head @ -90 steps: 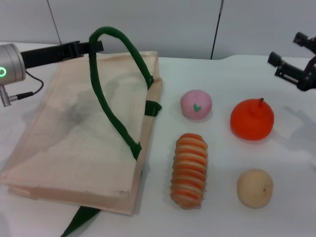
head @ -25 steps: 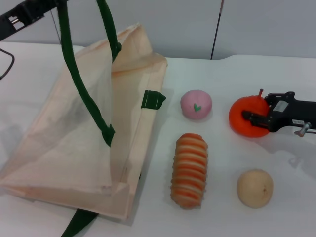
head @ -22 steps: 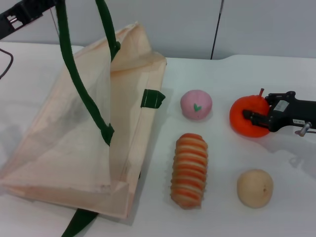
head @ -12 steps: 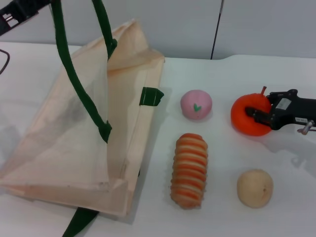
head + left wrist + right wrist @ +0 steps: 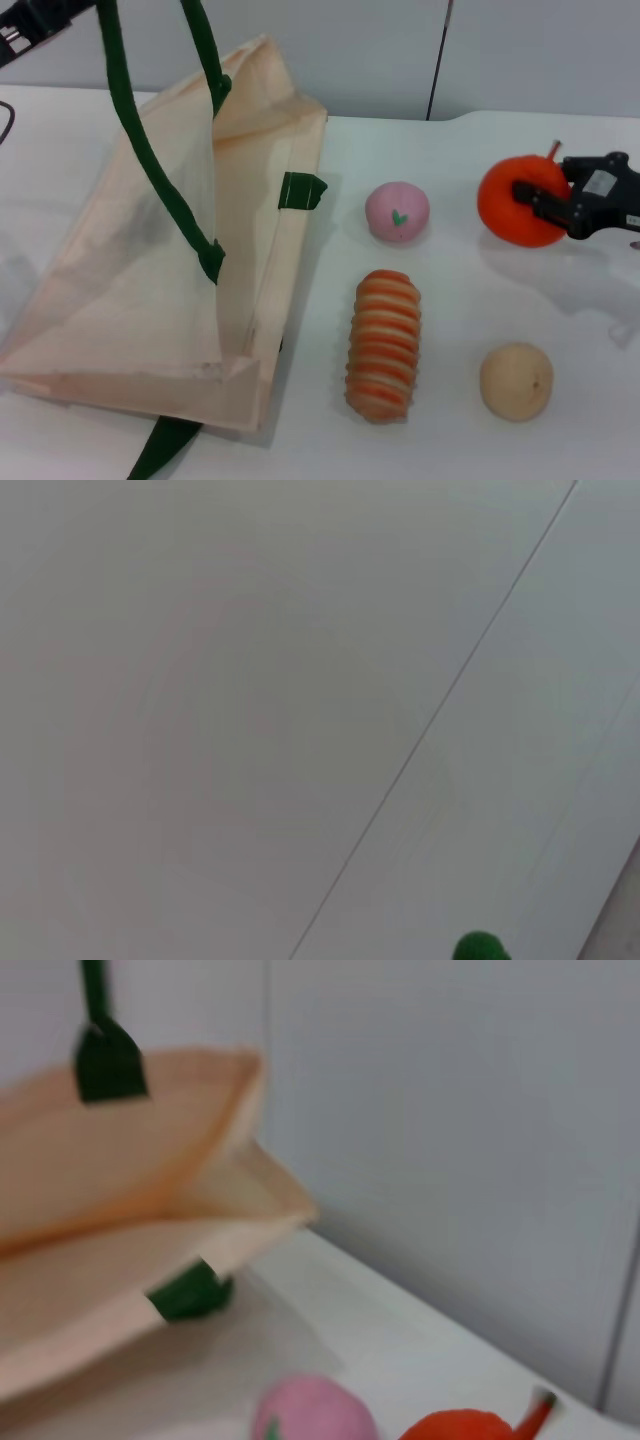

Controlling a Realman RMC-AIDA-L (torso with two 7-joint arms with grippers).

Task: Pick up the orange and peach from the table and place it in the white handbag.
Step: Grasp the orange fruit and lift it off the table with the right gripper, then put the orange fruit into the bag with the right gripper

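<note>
My right gripper (image 5: 545,200) is tightening on the orange (image 5: 512,207), a bright orange-red round fruit with a small stem, and holds it above the table at the right. The orange also shows in the right wrist view (image 5: 460,1428). The peach (image 5: 397,211), a small pink ball with a green heart mark, lies on the table between the orange and the bag; it shows in the right wrist view (image 5: 310,1410) too. The white handbag (image 5: 160,270) lies at the left, its mouth pulled open by the dark green handle (image 5: 130,120), which my left gripper (image 5: 35,20) holds up at the top left.
An orange-and-cream striped bread roll (image 5: 382,342) lies in front of the peach. A pale tan round fruit (image 5: 515,381) lies at the front right. A second green handle (image 5: 165,447) trails under the bag's near edge. A grey wall stands behind the table.
My right gripper came down, took hold of the orange, and has lifted it up and to the right. My left gripper has raised the green handle, opening the bag's mouth.
</note>
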